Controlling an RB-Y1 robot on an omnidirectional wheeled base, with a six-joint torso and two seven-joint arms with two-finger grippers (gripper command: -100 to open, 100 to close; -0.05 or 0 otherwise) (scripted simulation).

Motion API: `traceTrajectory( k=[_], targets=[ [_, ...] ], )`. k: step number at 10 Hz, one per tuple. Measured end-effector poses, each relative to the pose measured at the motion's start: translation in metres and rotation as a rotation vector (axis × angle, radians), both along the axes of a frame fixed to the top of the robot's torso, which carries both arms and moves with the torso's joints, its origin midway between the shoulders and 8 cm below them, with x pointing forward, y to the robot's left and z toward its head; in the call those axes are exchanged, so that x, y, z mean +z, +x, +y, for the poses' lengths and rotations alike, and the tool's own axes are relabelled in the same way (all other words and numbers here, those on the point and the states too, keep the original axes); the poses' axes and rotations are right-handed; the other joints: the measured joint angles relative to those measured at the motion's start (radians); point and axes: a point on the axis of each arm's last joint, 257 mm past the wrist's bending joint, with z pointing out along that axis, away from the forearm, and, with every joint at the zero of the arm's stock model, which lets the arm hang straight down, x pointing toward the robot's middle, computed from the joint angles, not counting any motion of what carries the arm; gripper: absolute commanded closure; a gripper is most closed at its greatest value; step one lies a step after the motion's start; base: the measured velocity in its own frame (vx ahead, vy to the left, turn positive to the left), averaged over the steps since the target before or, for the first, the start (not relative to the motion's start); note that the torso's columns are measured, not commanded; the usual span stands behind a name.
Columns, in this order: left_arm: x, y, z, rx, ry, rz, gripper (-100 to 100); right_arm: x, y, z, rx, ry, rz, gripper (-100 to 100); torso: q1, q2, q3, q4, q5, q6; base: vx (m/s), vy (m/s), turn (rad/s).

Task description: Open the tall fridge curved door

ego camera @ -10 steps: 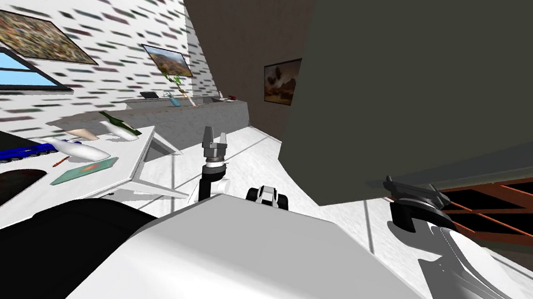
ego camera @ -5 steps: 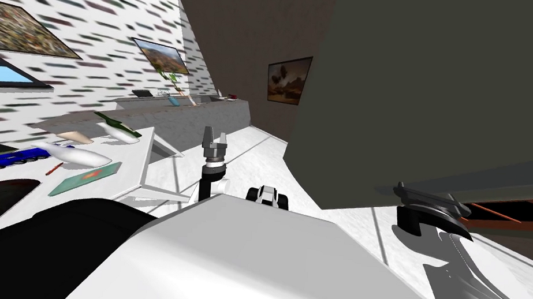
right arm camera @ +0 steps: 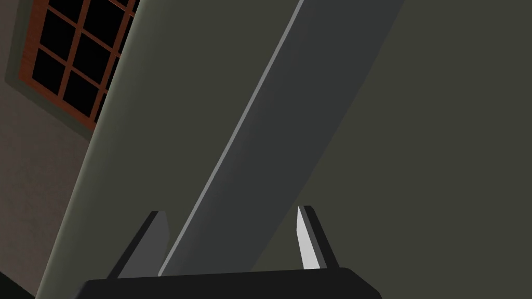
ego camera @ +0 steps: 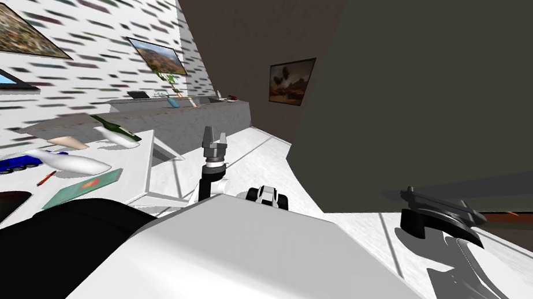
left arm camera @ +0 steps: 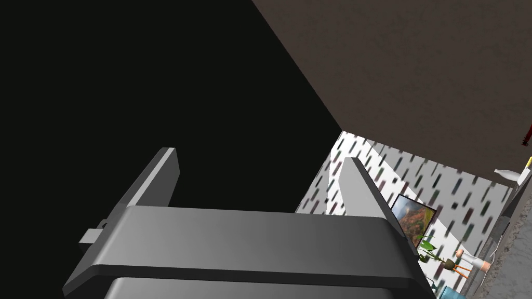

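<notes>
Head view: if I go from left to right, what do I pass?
White table → left claw → framed picture on the brown wall → dark fridge, with the right claw in front of it.

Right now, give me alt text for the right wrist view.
The right gripper, fingers open, faces a long dark grey handle that runs along the dark olive fridge door, its near end between the fingers. A red-framed window sits on the wall beside the door.
</notes>
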Motion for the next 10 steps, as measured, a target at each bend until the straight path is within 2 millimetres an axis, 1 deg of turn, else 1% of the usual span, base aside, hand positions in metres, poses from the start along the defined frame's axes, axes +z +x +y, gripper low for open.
traceTrajectory(
  k=[2,3,4,6,7,9,10],
  targets=[
    [0.000,0.000,0.000,0.000,0.000,0.000,0,-0.001,-0.012,-0.010,-0.047,0.000,0.000,100,-0.001,-0.001,-0.001,0.000,0.000,-0.002,0.037,0.350,-0.075],
    [0.000,0.000,0.000,0.000,0.000,0.000,0,-0.002,-0.021,-0.016,-0.075,0.000,-0.001,100,-0.002,-0.001,-0.001,0.000,0.000,-0.001,0.046,0.254,-0.056],
    [0.000,0.000,0.000,0.000,0.000,0.000,0,-0.004,-0.027,-0.018,-0.090,0.004,0.003,100,-0.007,-0.001,-0.002,0.001,0.002,-0.003,0.060,0.285,-0.049],
    [0.000,0.000,0.000,0.000,0.000,0.000,0,0.000,-0.038,-0.028,-0.135,-0.003,0.000,100,0.000,-0.001,-0.001,0.000,0.001,-0.002,0.037,0.294,-0.066],
    [0.000,0.000,0.000,0.000,0.000,0.000,0,-0.001,-0.044,-0.029,-0.150,0.000,0.002,100,-0.003,0.000,-0.001,0.001,0.002,-0.003,0.036,0.240,-0.048],
    [0.000,0.000,0.000,0.000,0.000,0.000,0,0.002,-0.055,-0.033,-0.188,-0.003,0.000,100,0.000,0.002,0.000,0.001,0.002,0.001,0.037,0.276,-0.050],
    [0.000,0.000,0.000,0.000,0.000,0.000,0,0.002,-0.060,-0.037,-0.205,-0.002,0.002,100,-0.001,0.002,0.000,0.001,0.003,0.000,0.046,0.296,-0.054]
  ],
)
